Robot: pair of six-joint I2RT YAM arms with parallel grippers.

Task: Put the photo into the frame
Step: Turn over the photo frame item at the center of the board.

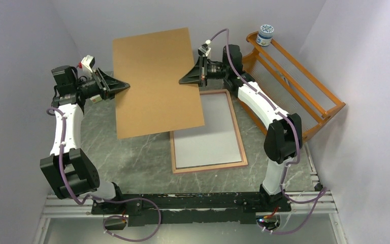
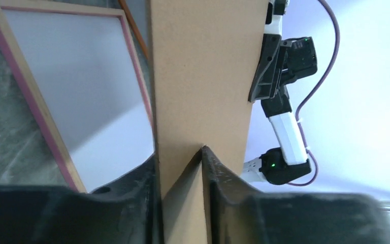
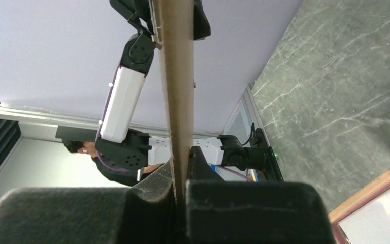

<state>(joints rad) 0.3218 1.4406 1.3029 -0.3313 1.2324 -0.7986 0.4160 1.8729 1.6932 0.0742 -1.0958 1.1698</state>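
Board: flat brown rectangular backing board (image 1: 157, 81), held up tilted over the grey marble-patterned table (image 1: 132, 157).
Left gripper (image 1: 124, 86): jaws partly apart, straddling the board's left edge.
Right gripper (image 1: 183, 80): clamped on the board's right edge.
Frame: pinkish light-wood rectangular frame (image 1: 209, 168), flat on the table, partly under the board.
Photo: a pale sheet (image 1: 208, 129) fills the frame; cannot tell whether it is the print's back.

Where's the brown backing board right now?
Top view, centre-left: the backing board is up in the air between the left gripper and the right gripper, tilted, hiding the far left corner of the frame.
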